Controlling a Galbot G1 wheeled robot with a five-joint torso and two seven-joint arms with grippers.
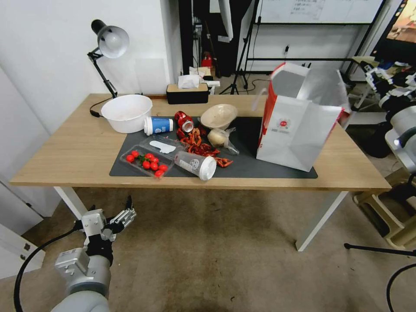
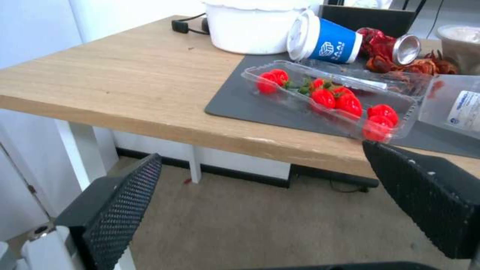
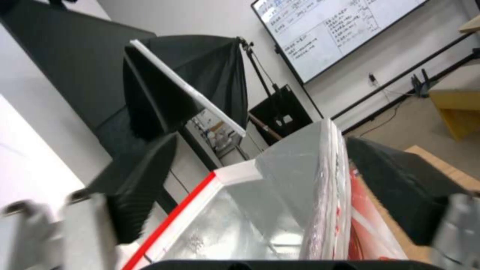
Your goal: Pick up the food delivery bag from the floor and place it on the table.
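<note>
The food delivery bag [image 1: 299, 125] stands upright on the worktop [image 1: 78, 143], its base on the right end of the dark grey mat [image 1: 251, 134] and its foil-lined mouth gaping open, so by the look of it the placing is all but done. The right claw [image 3: 260, 187] sits a little way off to the right of the bag's top rim: in the right wrist view its two black pads are spread wide, one on each side of the rim's edge, with gaps showing, so it grips nothing and the bag appears to stand on its own flat bottom. The bag leans slightly and sits clear of the clutter at the mat's middle, namely a tipped clear cup [image 1: 197, 164], a tray of tomatoes [image 1: 147, 162], a blue cup [image 1: 159, 125] on its side and a white bowl [image 1: 128, 112], likely because that end offered bare room. The left claw [image 1: 125, 215] hangs low in front of the worktop's near edge, above the floor [image 1: 216, 260], fingers apart and empty, apparently kept out of the way.
</note>
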